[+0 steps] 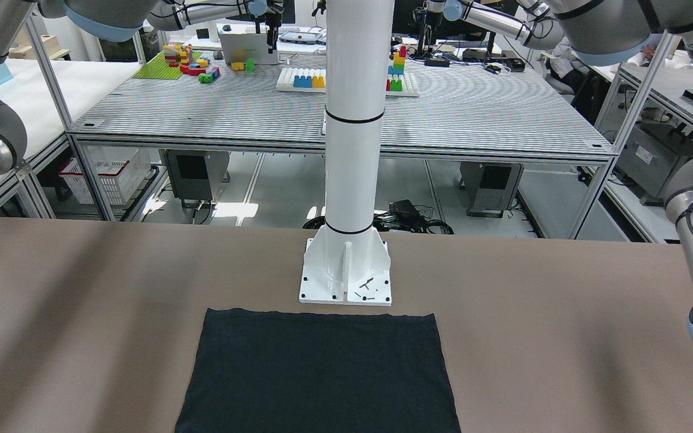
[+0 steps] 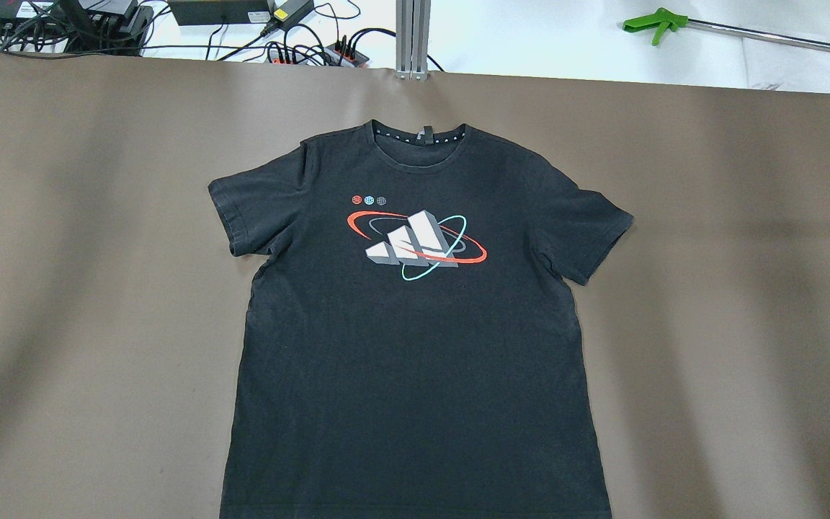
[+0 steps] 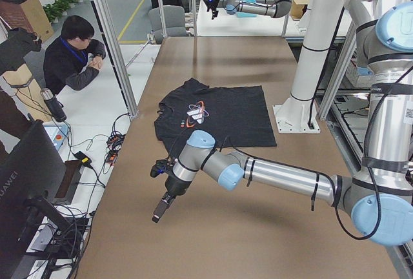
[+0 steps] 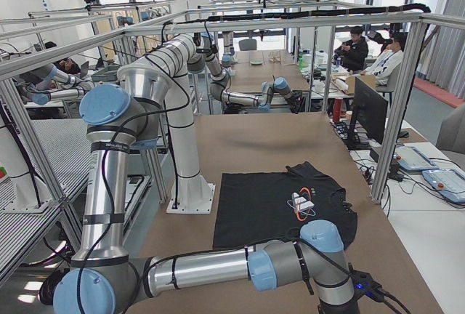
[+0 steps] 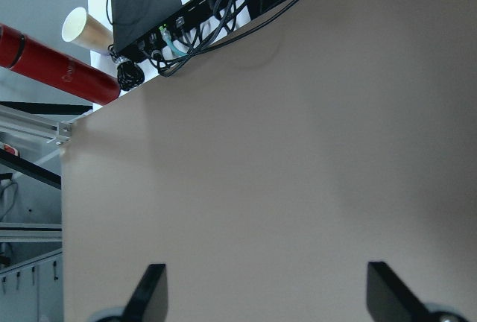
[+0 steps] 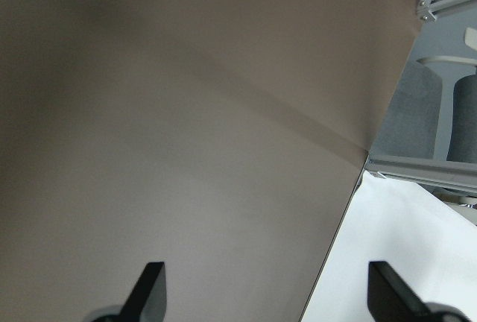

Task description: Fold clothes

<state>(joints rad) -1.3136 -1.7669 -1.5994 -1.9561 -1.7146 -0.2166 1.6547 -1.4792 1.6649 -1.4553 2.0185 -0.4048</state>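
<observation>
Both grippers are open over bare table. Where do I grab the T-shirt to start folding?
Probably by its sleeves: left gripper on the left-side sleeve hem, right gripper on the right-side sleeve hem, each coming in low from its outer side. The T-shirt lies flat, print up, sleeves spread, so those hems are the nearest free edges.

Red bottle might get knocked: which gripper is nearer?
Left. The left gripper hovers over the table end by the red bottle; the right gripper, over the opposite end.
</observation>
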